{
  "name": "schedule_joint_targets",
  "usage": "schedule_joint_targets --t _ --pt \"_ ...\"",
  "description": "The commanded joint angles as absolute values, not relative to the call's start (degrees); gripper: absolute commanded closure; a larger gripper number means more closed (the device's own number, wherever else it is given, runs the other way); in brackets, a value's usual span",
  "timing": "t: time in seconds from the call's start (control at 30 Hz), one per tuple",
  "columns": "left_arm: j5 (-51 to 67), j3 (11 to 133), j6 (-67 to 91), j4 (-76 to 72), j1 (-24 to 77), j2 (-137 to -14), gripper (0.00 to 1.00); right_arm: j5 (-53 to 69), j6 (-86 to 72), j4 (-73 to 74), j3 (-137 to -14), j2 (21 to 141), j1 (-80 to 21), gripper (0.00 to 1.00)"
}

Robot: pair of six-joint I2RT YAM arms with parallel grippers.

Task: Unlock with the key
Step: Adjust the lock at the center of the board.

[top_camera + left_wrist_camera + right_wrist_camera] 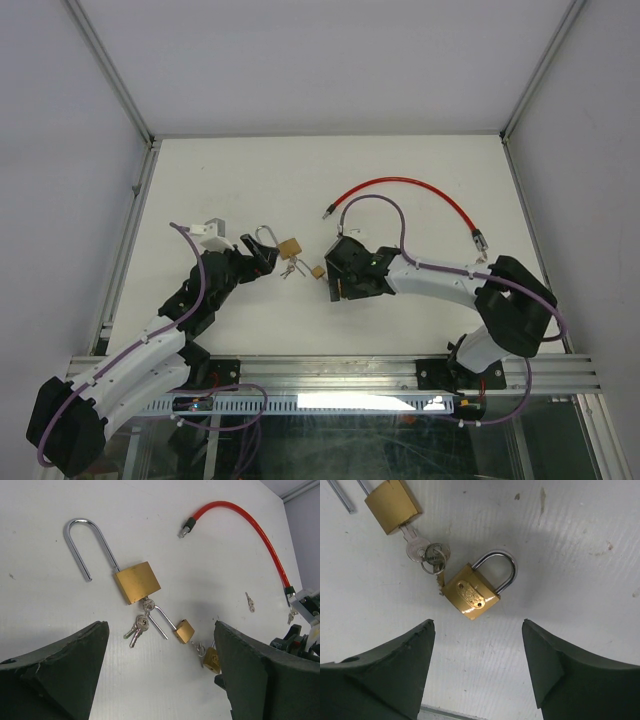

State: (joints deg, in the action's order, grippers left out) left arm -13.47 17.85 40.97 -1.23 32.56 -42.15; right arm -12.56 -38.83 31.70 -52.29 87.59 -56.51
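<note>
A large brass padlock [137,582] lies with its long shackle [82,535] swung open and a key [146,605] in its base, more keys [136,630] hanging from that key's ring. A mid-sized brass padlock [184,631] lies beside it, its shackle open too. A key [415,542] sticks in its base. A small padlock [470,595], shackle shut, lies just ahead of my open right gripper [476,625]; a ring key [439,580] touches its corner. My left gripper [160,627] is open above the table, empty.
A red cable lock [405,188] curves across the back right of the white table [420,160]. A loose small key [249,601] lies near its end. A white and grey camera mount is fixed on the left arm. Metal rails frame the table.
</note>
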Motion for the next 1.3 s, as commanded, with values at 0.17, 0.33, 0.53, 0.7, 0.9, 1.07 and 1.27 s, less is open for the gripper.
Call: schedule_joint_targets --t 0.17,0.33,0.53,0.7,0.9,1.07,1.27 --pt "-14.9 17.4 41.1 -1.8 32.5 -40.8 0.12 -14.7 -39.7 24.3 -54.9 92.7 -56.2 0.32" --pt "-15.0 17.4 41.2 -1.6 32.5 -40.8 0.12 -15.0 -37.1 24.7 -57.1 96.1 -55.3 0.4" --pt "-15.2 17.4 41.1 -1.6 32.5 -40.9 0.12 -14.7 -33.8 26.0 -58.9 97.2 -54.6 0.49" --pt "-15.2 17.4 41.2 -1.7 32.5 -41.2 0.12 -14.0 -31.3 28.1 -60.1 97.2 -54.6 0.54" --pt "-15.1 17.5 41.0 -1.7 32.5 -41.3 0.12 -12.3 -28.8 29.6 -59.6 93.8 -54.5 0.46" --pt "-15.0 17.5 41.1 -1.6 32.5 -41.2 0.12 -13.0 -25.8 31.5 -59.7 89.1 -52.0 0.39" --pt "-14.9 17.3 41.0 -1.7 32.5 -40.9 0.12 -13.9 -19.9 33.2 -58.6 86.5 -43.6 0.39"
